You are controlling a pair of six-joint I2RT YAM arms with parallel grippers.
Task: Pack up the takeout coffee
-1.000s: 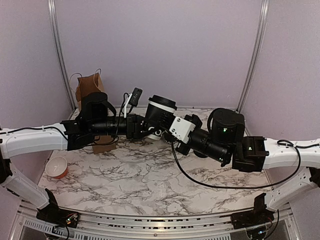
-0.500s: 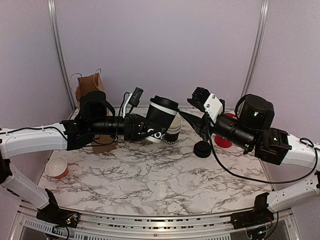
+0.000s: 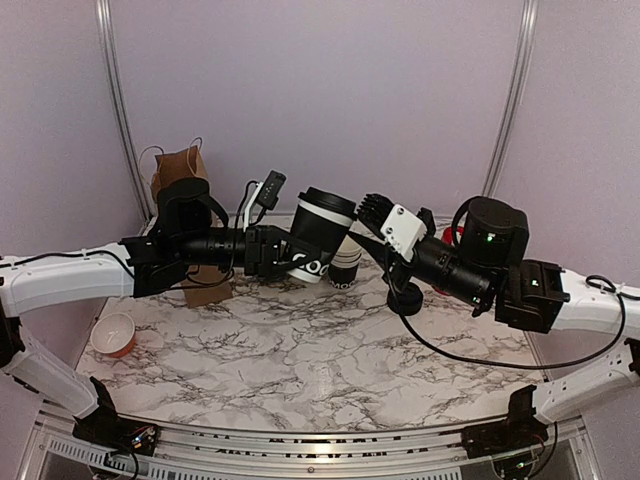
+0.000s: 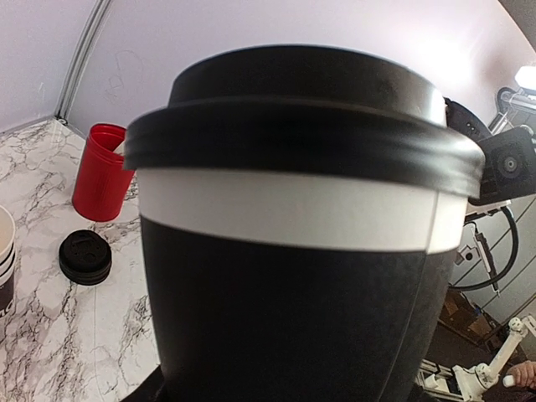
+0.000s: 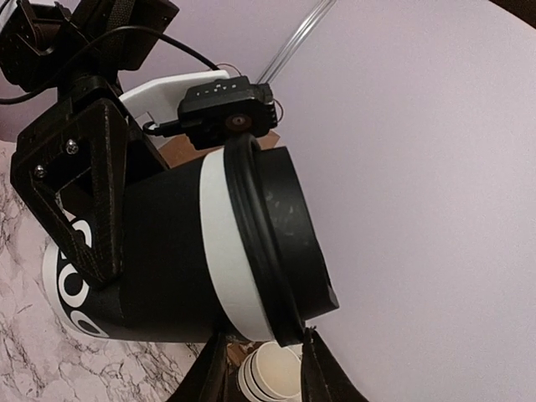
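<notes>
The takeout coffee (image 3: 318,238), a black cup with white lettering, a white band and a black lid (image 5: 280,243), hangs tilted above the back of the marble table (image 3: 300,360). My left gripper (image 3: 274,251) is shut on its body; one of its black fingers (image 5: 84,193) presses the cup's side. The cup (image 4: 293,276) fills the left wrist view and hides that gripper's jaws. My right gripper (image 3: 367,212) is level with the lid, just to its right. Its jaws (image 5: 264,342) stand apart below the lid's lower rim, with nothing between them.
A brown paper bag (image 3: 181,170) stands at the back left behind the left arm. A stack of lidless cups (image 3: 346,266), a pile of black lids (image 3: 404,298) and a red cup (image 4: 102,172) are at the back. A small orange cup (image 3: 113,335) sits at the left.
My right gripper let go at the lid, drew back up and to the right, then came back left beside the lid. The left gripper kept its hold on the cup, which tilted slightly.
</notes>
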